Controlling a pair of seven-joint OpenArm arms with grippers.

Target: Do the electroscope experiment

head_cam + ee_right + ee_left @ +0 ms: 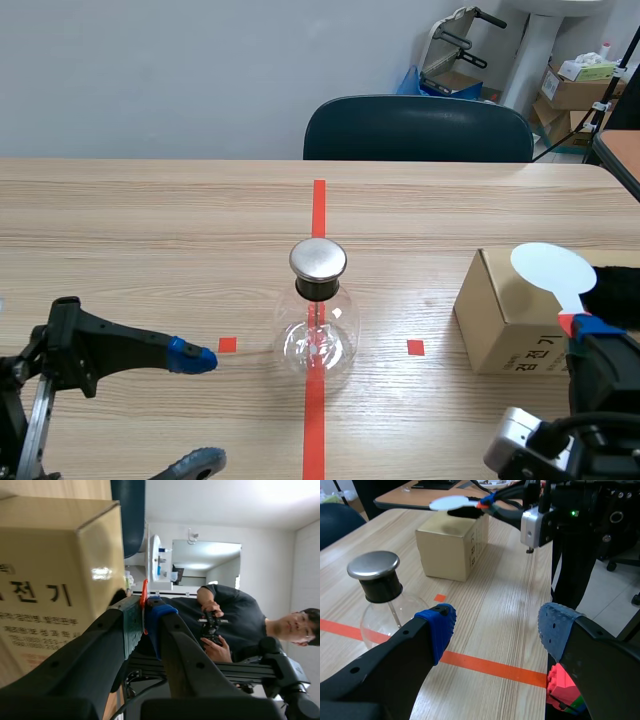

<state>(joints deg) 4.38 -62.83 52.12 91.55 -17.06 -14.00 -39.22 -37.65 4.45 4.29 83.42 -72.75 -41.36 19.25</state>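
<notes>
The electroscope, a round glass flask with a black stopper and a metal cap, stands on the red tape line mid-table. In the left wrist view the flask is beside my left gripper, which is open and holds nothing. In the scene view the left gripper sits low, left of the flask. My right gripper is shut on the orange-red handle of a white disc paddle. The disc hovers over the cardboard box.
The cardboard box stands right of the flask, close to the right arm. A dark chair is behind the far table edge. A person holding a controller appears in the right wrist view. Red and green bricks lie below the table edge.
</notes>
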